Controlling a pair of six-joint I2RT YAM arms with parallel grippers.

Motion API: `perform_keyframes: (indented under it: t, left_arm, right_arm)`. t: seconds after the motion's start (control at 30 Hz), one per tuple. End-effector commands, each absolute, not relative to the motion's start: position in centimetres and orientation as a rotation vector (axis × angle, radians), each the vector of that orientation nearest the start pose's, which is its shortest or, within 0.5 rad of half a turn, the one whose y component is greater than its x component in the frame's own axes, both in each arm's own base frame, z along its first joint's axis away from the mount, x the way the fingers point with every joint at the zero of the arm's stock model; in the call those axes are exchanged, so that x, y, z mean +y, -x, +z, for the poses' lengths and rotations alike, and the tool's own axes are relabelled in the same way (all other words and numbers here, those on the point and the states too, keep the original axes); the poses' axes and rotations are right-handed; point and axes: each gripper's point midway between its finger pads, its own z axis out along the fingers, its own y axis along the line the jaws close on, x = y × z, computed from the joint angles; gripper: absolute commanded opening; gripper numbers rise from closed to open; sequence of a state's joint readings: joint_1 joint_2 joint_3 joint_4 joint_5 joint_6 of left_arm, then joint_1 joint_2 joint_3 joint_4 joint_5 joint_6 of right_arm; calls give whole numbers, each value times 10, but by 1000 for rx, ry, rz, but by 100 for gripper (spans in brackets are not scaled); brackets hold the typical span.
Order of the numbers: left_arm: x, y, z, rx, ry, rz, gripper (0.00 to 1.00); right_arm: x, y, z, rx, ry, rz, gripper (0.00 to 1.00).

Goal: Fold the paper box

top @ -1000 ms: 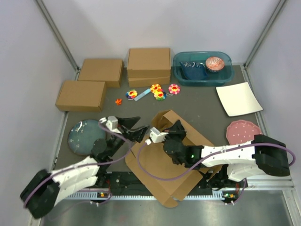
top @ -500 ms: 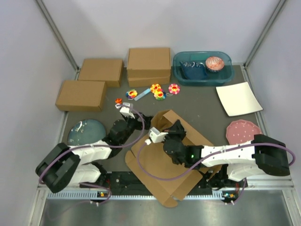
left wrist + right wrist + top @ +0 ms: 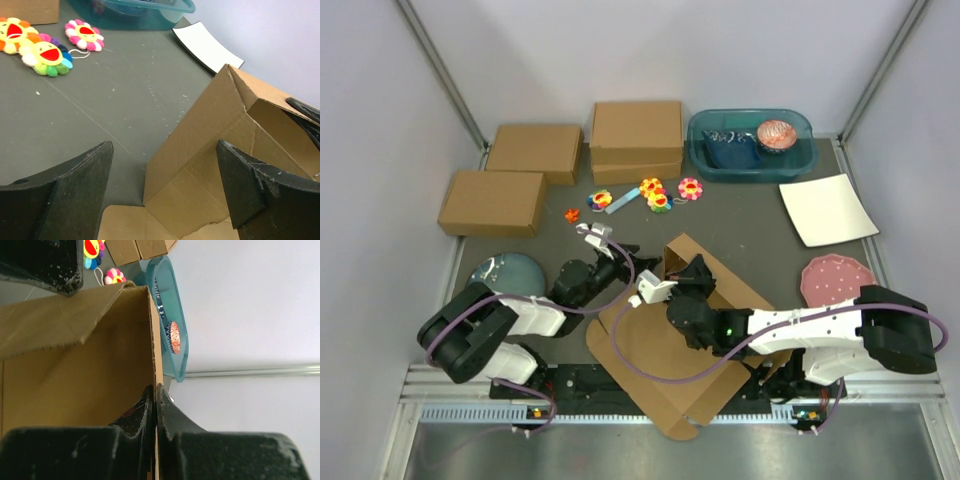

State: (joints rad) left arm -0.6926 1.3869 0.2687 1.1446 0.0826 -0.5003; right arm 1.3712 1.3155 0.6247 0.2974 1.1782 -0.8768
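**Right hand clamped on the box wall, left hand open beside it**

My right hand (image 3: 156, 396) is pinched closed on the top edge of a raised wall of the paper box (image 3: 75, 380), with the cardboard sandwiched between both fingers. My left hand (image 3: 164, 150) is spread wide and holds nothing. Its two fingers (image 3: 75, 190) frame the outer corner of that raised wall, which stands just ahead of them; I cannot tell whether either finger touches it.

Seen from above, the box lies in the near middle of the worktop (image 3: 760, 225). Most of it is flat and spreads back toward my bases, with the raised wall at its far end between my two hands. A round bluish plate (image 3: 505, 272) sits to its left and a pink plate (image 3: 835, 280) to its right. Beyond the pink plate lies a white sheet (image 3: 827, 208). Along the far side are a teal bin (image 3: 705, 160) and closed cardboard boxes (image 3: 492, 202). Bright flower toys (image 3: 660, 195) lie between them and the box.
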Motion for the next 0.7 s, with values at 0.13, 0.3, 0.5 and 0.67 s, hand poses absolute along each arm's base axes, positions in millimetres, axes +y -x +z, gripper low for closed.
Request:
perform_keyframes:
  t: [0.13, 0.3, 0.5, 0.67]
  left_arm:
    - [-285, -259, 176, 1475, -301, -1125, 93]
    - [-289, -260, 180, 1443, -334, -1124, 93]
    - [-292, -251, 180, 1420, -370, -1161, 93]
    - [-300, -252, 181, 1399, -378, -1187, 92]
  right_arm:
    - [264, -215, 169, 1355, 1252, -602, 0]
    - [265, -215, 169, 1358, 1251, -593, 0]
    - [265, -214, 168, 1357, 1258, -586, 0]
    - [265, -214, 165, 1363, 1264, -588, 0]
